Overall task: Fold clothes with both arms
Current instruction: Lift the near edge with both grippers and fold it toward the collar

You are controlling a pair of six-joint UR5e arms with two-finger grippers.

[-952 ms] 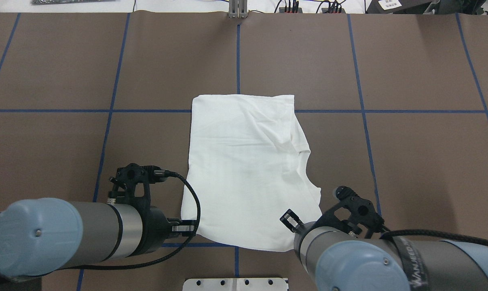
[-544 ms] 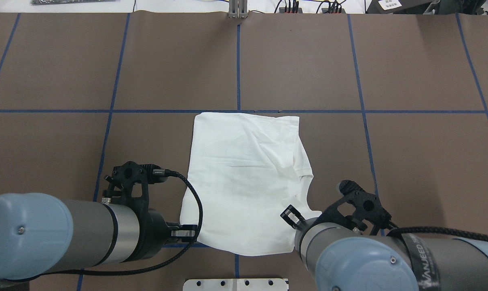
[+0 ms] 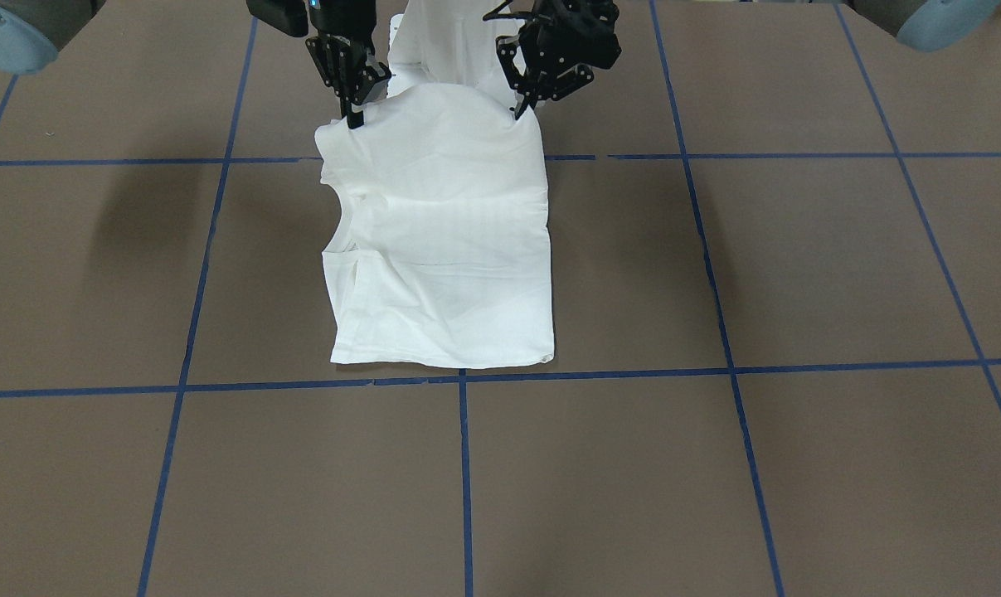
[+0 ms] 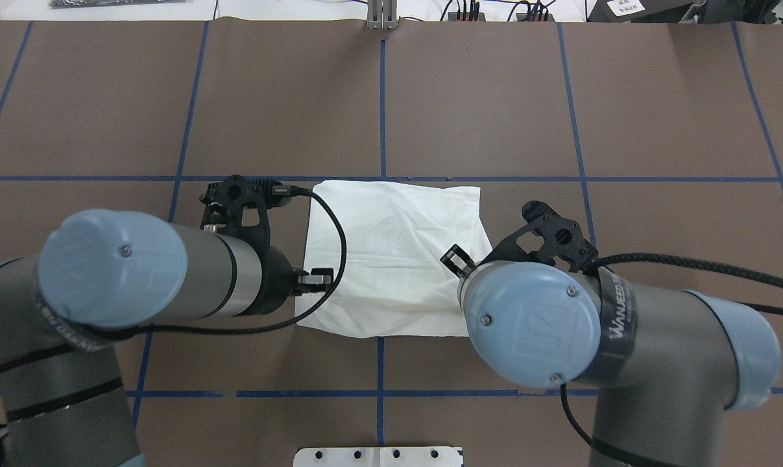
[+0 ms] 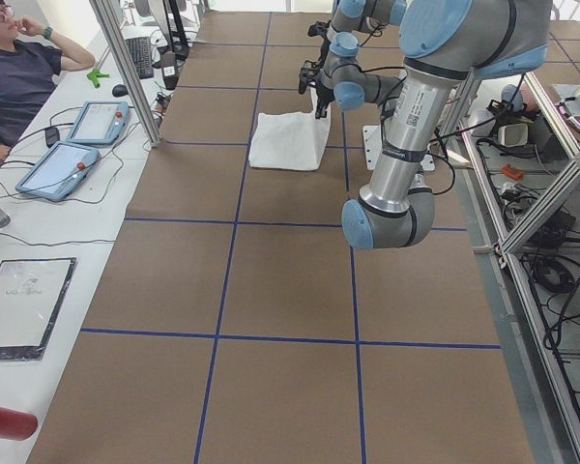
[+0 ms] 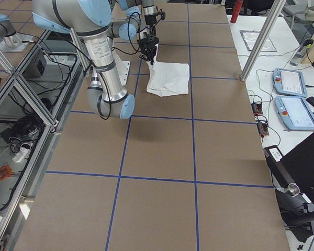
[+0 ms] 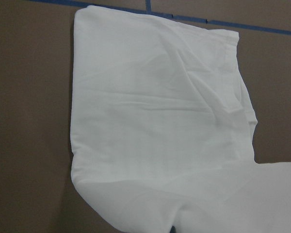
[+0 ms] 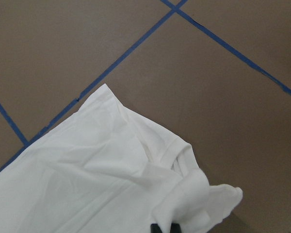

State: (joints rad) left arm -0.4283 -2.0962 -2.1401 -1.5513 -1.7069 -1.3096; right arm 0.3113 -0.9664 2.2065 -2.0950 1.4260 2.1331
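Near edge of white long-sleeved T-shirt (image 3: 442, 249) now lifted forward, clamped by black left gripper (image 3: 518, 112) and right gripper (image 3: 353, 120); keep heights matched, land it square on far edge

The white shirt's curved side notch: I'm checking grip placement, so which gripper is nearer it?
Right. The black right gripper pinches the white shirt corner on the notch's side; the left gripper holds the opposite corner.

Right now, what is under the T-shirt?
Brown table, with a blue tape line running beneath the T-shirt. Left end effector and right end effector hold one edge raised; beneath the flat part is covered.
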